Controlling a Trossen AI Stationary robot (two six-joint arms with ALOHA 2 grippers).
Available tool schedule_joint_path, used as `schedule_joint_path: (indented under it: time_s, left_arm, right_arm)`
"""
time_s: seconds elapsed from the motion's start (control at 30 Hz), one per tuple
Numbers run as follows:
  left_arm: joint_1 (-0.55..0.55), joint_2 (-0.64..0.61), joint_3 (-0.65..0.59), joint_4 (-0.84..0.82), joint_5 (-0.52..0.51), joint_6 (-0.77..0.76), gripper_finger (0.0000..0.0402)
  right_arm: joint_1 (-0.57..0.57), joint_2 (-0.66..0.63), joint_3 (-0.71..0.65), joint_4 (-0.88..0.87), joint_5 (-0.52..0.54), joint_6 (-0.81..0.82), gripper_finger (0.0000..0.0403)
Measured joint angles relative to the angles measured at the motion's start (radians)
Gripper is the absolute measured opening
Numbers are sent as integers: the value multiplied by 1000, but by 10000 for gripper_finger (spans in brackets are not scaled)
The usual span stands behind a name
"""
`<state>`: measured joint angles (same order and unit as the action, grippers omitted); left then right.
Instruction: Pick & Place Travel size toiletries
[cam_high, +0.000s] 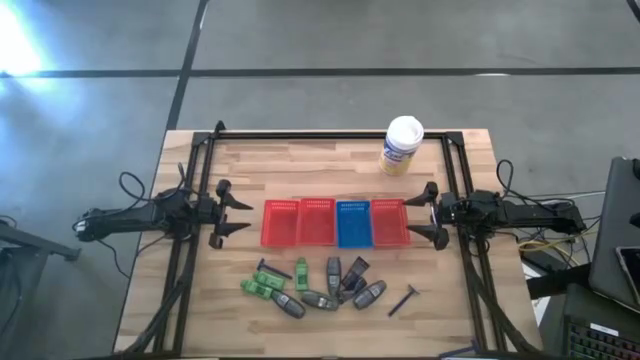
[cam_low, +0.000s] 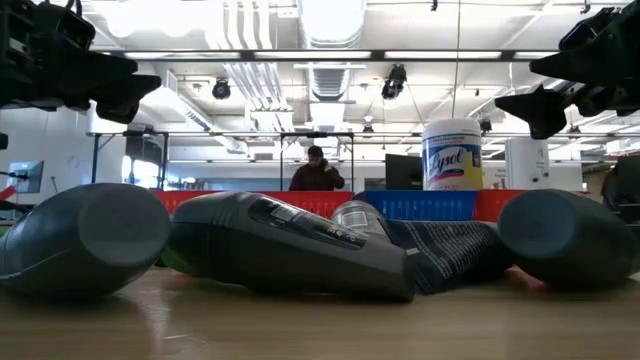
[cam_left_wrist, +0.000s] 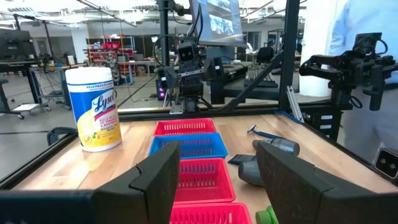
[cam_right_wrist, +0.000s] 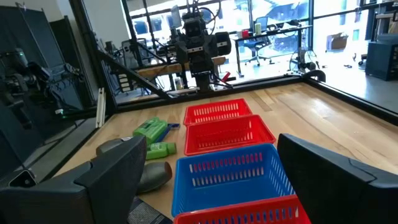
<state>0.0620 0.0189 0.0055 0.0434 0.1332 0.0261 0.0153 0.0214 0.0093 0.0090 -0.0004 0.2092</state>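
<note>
The toiletries lie in a loose cluster near the table's near edge: bright green pieces (cam_high: 262, 288), grey oval tubes (cam_high: 320, 300), dark purple packets (cam_high: 355, 272), a thin black stick (cam_high: 272, 270) and a blue razor-like stick (cam_high: 403, 300). In the low view the grey tubes (cam_low: 290, 245) lie on their sides close to the camera. My left gripper (cam_high: 245, 215) (cam_left_wrist: 217, 186) hovers open at the left end of the basket row. My right gripper (cam_high: 425, 216) (cam_right_wrist: 224, 180) hovers open at the right end. Neither touches anything.
A row of mesh baskets sits mid-table between the grippers: red (cam_high: 281, 222), red (cam_high: 316, 222), blue (cam_high: 353, 222), red (cam_high: 389, 222). A white canister with a yellow-blue label (cam_high: 402, 146) stands near the far edge. A black frame (cam_high: 330, 134) rims the table. A person (cam_low: 320, 172) stands far behind.
</note>
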Motion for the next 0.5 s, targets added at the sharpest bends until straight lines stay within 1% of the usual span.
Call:
schedule_joint_path:
  time_s: [0.5]
  left_arm:
    - [0,0,0,0,0,0,218]
  right_arm:
    - [0,0,0,0,0,17,359]
